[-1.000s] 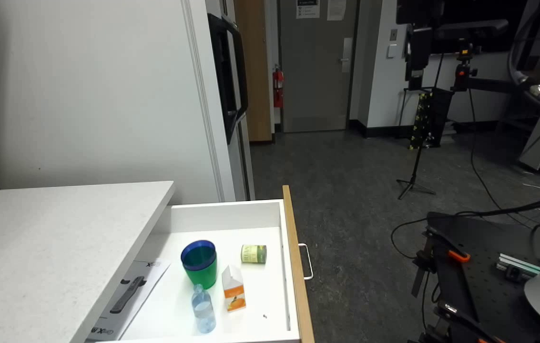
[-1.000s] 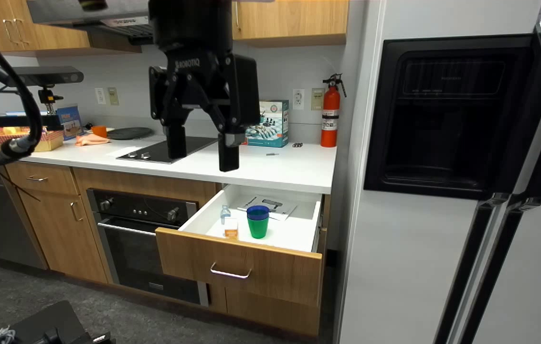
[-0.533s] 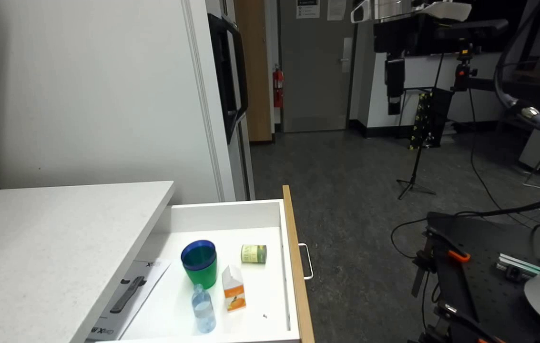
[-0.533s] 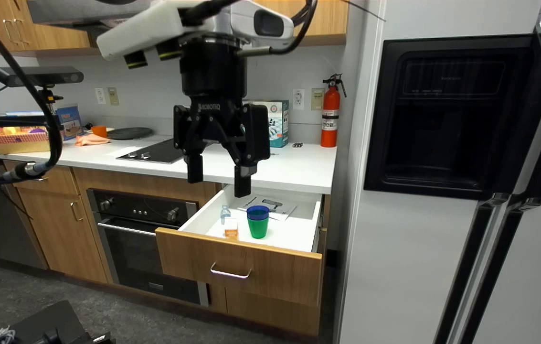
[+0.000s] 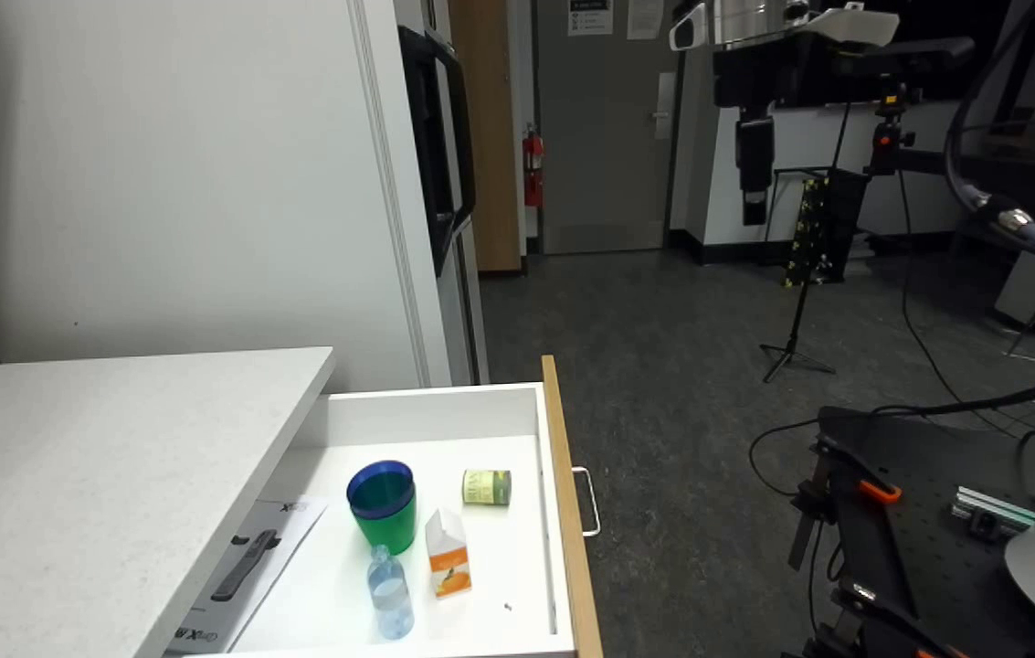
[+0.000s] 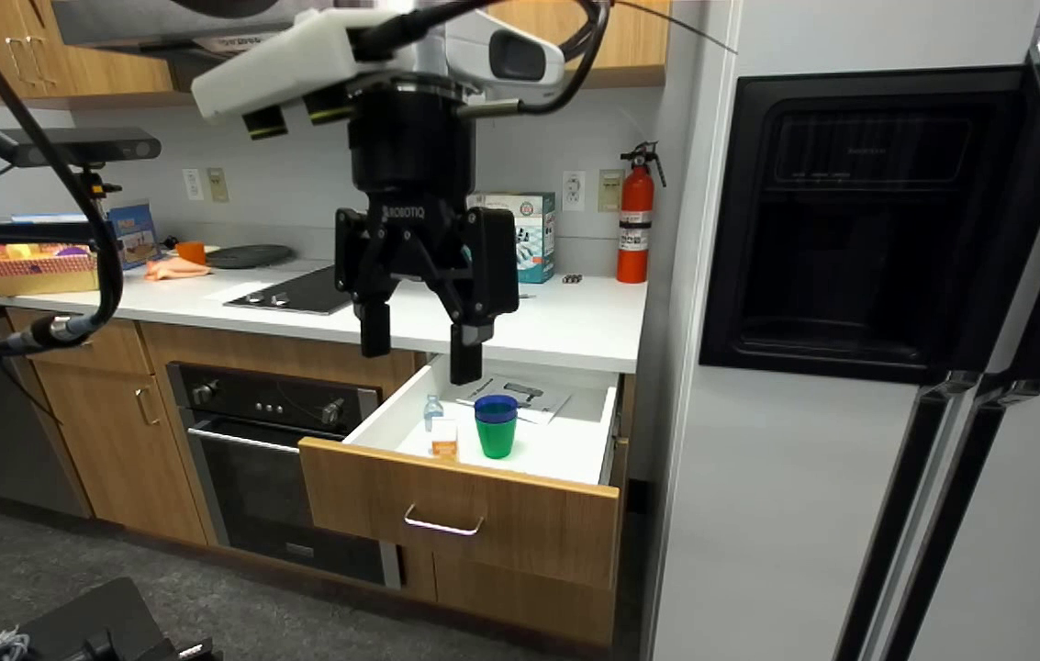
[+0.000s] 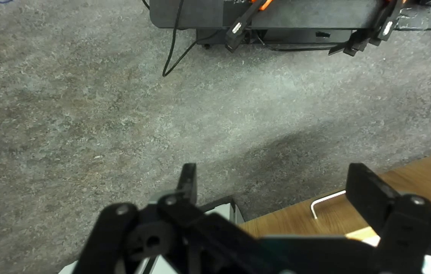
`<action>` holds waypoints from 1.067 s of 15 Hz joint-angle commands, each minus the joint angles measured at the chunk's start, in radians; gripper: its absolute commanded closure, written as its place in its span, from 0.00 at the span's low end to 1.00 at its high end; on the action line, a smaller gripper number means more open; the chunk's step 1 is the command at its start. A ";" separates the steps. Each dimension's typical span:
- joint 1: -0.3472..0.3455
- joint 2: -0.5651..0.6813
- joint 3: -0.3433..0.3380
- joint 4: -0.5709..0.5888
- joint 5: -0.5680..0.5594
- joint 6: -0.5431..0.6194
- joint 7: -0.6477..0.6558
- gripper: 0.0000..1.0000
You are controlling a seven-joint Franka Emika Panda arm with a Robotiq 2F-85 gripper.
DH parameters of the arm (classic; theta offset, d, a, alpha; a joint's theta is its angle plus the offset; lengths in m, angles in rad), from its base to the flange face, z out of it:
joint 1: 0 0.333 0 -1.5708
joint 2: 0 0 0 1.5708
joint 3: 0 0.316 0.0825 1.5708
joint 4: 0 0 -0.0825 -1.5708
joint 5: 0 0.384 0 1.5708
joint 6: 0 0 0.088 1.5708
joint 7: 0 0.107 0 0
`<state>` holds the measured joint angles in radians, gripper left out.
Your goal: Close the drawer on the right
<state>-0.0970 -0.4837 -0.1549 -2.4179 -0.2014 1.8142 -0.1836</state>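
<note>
The drawer stands pulled open under the white countertop, with its tan wooden front panel (image 6: 538, 537) and white interior (image 5: 490, 548) showing. Its thin silver bar handle (image 6: 443, 526) is on the front; it also shows in the wrist view (image 7: 327, 198), partly behind a finger. My gripper (image 6: 420, 356) is open and empty, pointing down. In an exterior view the gripper (image 5: 754, 212) hangs well above the drawer and out beyond its front panel, apart from it. In the wrist view the gripper (image 7: 272, 169) has its fingers wide apart, with floor and drawer front below.
Inside the drawer are stacked cups (image 5: 382, 512), a carton (image 5: 449, 562), a bottle (image 5: 390, 594), a can (image 5: 486, 487) and a paper (image 5: 248, 567). A fridge (image 6: 786, 514) stands beside it. A black table (image 5: 937, 512) carries the robot base.
Over the last second my gripper has come down and shifted slightly right in an exterior view. It has barely moved in the last half second. The drawer stays as it was.
</note>
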 commanded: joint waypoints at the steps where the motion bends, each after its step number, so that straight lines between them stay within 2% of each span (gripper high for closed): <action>1: -0.025 0.037 0.005 -0.011 -0.005 0.047 0.073 0.00; 10: -0.004 0.288 0.053 -0.003 -0.008 0.297 0.191 0.00; 16: 0.001 0.423 0.093 0.043 -0.054 0.336 0.258 0.00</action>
<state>-0.1022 -0.1176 -0.0701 -2.4223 -0.2279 2.1530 0.0402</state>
